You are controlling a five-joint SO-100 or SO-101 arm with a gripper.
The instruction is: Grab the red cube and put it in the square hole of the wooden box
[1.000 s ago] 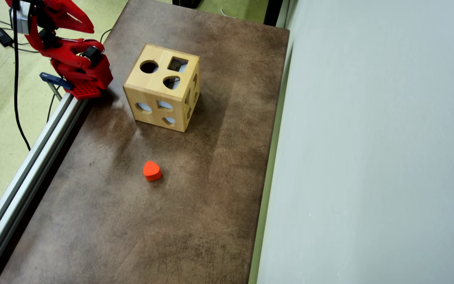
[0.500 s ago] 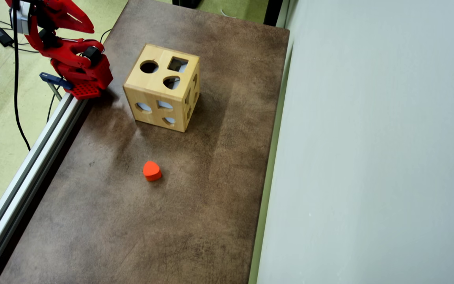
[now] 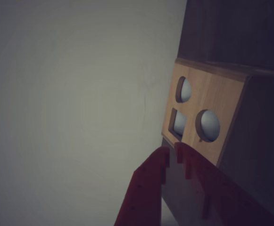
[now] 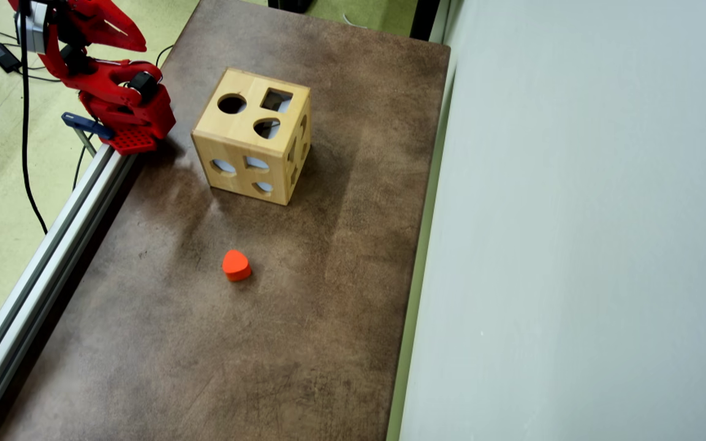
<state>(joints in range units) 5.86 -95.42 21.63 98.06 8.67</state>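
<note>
I had the arm [image 4: 120, 98] folded up over its base at the top-left corner of the bench [image 4: 218, 343] in the overhead view, well apart from everything on it. In the wrist view the tool [image 3: 172, 151] showed its two red fingertips all but meeting, only a thin slit between them, and nothing was held there. I read it as narrow and empty.

The box [image 4: 254, 136] stood near the arm's base, its top face carrying three openings: a round one, a rounded teardrop one, and the square hole [image 4: 276, 100] toward the far right of that face. The wrist camera looked past the fingertips at the top face of the box [image 3: 205, 115], dim and tilted, with the same cut-outs in it.

The cube I could not find in either view. The only loose piece on the bench was an orange rounded block [image 4: 236, 265], lying in the open nearer the camera than the box and well apart from it. That was not the piece I was after.

My judgement was that either the cube had already gone into the box, where I could not see it, or it lay outside both views. With the arm parked and the tool empty, the first seemed likelier, but I could not confirm it.

The next move, as I saw it, called for locating the cube before any reach.
</note>
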